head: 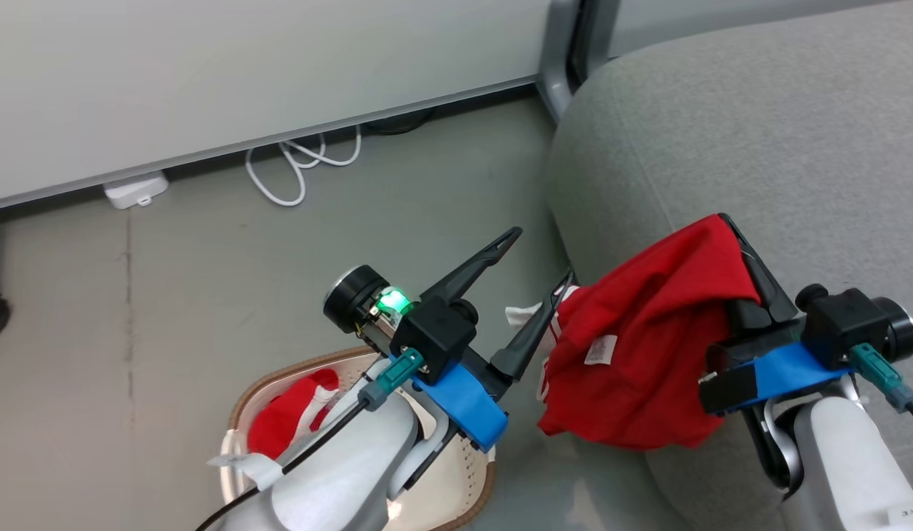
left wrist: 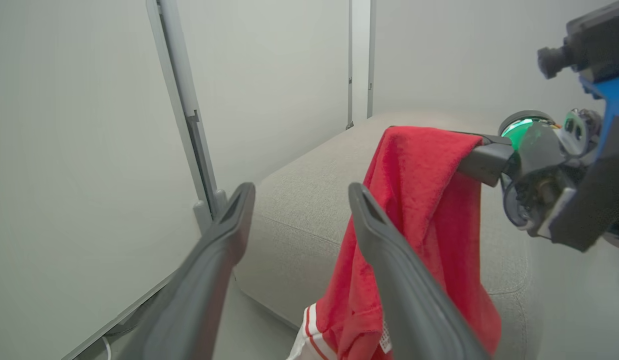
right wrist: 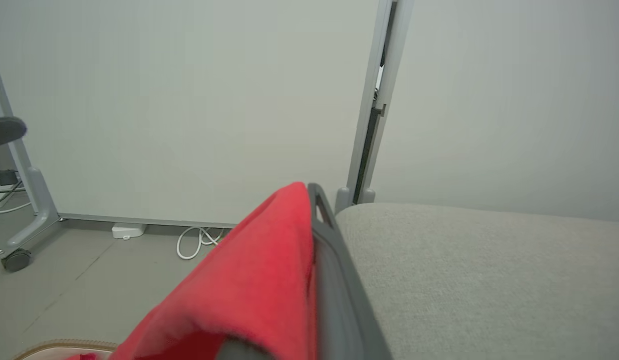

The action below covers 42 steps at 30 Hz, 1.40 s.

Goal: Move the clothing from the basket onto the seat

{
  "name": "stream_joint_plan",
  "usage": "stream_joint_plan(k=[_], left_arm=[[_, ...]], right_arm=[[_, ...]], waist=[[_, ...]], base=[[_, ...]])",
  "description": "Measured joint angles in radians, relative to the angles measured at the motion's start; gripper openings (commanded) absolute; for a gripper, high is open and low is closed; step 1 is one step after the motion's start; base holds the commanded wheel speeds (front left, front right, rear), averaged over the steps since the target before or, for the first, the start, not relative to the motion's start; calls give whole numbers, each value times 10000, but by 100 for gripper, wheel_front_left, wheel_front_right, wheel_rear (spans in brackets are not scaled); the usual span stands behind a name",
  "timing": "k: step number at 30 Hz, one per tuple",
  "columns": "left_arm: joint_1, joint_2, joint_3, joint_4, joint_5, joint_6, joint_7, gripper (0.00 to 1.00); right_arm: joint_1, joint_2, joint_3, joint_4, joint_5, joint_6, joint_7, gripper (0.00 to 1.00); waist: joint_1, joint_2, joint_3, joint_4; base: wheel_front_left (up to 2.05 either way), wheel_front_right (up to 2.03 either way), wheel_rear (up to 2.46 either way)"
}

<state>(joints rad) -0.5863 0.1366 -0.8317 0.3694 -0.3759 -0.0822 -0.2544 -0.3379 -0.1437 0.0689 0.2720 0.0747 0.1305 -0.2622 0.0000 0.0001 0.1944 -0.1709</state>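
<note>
Clothing (head: 641, 346): one on right tool (head: 728, 227), one in basket (head: 239, 413).

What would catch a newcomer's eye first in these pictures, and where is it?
A bright red fabric garment hangs from the right gripper at the edge of the large grey upholstered seat. The left gripper stands open beside it. Lower left in the head view, a cream plastic basket holds a red-and-white garment.

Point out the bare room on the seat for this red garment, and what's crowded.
Free: the top of the seat beyond the right end effector, up to the partition. Also bare: floor between the white cable and the basket. Crowded: the seat's near corner, where the red garment hangs beside the open left end effector.
</note>
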Motion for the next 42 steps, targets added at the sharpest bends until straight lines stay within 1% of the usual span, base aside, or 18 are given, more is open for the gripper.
stream_joint_plan(k=[10,17,20,25,33,39,42], left_arm=[[-1,-136,-305,169,65,-100,-29,100],[-2,-140,-336,219,63,-111,-40,100],[-28,-117,-328,209,63,-109,-42,100],[-205,-58,-332,167,136,-111,-46,100],[-868,219,-393,-81,418,-113,63,100],[-1437,347,-456,-330,610,-153,213,100],[-1639,476,-431,-445,719,-102,267,100]], right_arm=[[589,86,-313,-282,58,0,-2,0],[635,121,-428,-642,69,0,0,0],[282,8,-435,-802,75,0,0,0],[-912,-610,-621,-1064,75,2,-2,0],[-3464,-1662,-1944,-1463,67,2,-2,0],[-5386,-2813,-3047,-1137,77,0,-2,0],[-6270,-3241,-3419,-700,151,0,-4,0]], waist=[[0,0,77,-796],[-1,0,129,-928],[-1,-1,213,-919],[-1,-1,494,-823],[0,0,1439,-538],[0,0,2454,-273],[0,0,2984,-175]], base=[[0,0,0],[0,0,0],[0,0,0],[0,0,0],[0,0,0],[0,0,0],[0,0,0]])
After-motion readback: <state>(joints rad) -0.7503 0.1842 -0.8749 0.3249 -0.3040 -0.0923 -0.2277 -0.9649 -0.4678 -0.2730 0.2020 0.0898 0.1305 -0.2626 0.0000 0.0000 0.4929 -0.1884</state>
